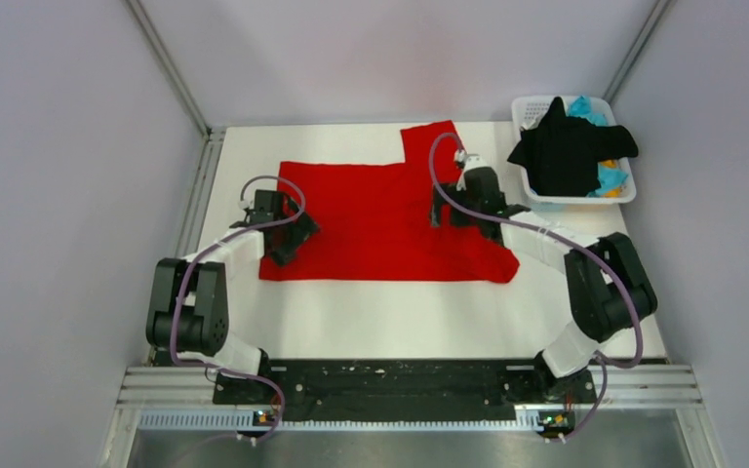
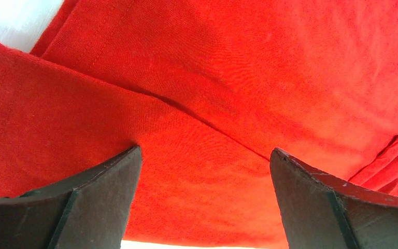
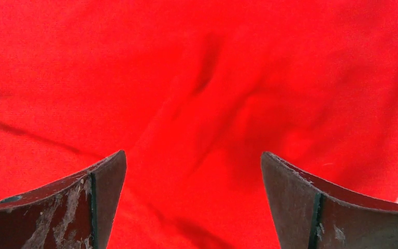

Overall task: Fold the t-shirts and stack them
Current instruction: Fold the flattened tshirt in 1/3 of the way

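risk: closing here may pinch only the top layer, dragging the fold crooked.
left gripper: spread wide, holding nothing, over a fold at centre left; contact unclear.
right gripper: spread wide, empty, low over cloth, centre right.
red shirt: spread mid-table.
black shirt: heaped in basket, upper right.

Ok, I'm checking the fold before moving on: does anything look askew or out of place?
The red t-shirt is uneven: one sleeve juts out at its far edge and its near right corner bulges, rumpled. The black t-shirt spills over the white basket's rim.
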You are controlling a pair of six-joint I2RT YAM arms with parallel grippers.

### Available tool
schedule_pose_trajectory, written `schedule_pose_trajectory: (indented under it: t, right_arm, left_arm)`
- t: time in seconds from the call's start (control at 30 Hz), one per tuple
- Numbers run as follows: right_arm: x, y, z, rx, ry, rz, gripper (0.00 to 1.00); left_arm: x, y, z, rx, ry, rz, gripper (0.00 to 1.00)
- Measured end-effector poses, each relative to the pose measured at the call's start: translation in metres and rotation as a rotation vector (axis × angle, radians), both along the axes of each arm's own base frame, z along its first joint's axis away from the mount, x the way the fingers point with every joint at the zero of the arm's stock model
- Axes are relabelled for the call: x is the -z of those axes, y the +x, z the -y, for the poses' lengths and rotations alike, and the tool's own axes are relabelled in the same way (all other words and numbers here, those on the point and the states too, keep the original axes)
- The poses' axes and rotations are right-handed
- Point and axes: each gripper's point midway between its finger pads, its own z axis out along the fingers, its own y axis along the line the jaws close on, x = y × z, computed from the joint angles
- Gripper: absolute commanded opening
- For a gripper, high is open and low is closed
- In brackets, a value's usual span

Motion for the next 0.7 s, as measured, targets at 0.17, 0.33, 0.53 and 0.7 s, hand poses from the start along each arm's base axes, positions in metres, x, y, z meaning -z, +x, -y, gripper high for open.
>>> schedule_pose_trajectory:
  t: [0.17, 0.33, 0.53, 0.7]
  right_arm:
    - [0.037, -0.049, -0.043, -0.108, 0.048, -0.116, 0.99]
    - [0.059, -0.068, -0.039, -0.086, 0.084, -0.164, 0.99]
    - [0.058, -0.104, -0.029, -0.049, 0.18, -0.16, 0.98]
    - [0.057, -0.157, -0.014, -0.011, 0.231, -0.208, 0.98]
  left_arm:
    - [0.001, 0.0, 0.001, 0.004, -0.011, 0.006, 0.99]
    - [-0.001, -0.005, 0.002, 0.003, -0.031, 0.049, 0.99]
    - [-0.002, -0.037, 0.007, 0.002, -0.06, 0.089, 0.99]
    - [-0.002, -0.07, 0.017, 0.008, -0.075, 0.087, 0.99]
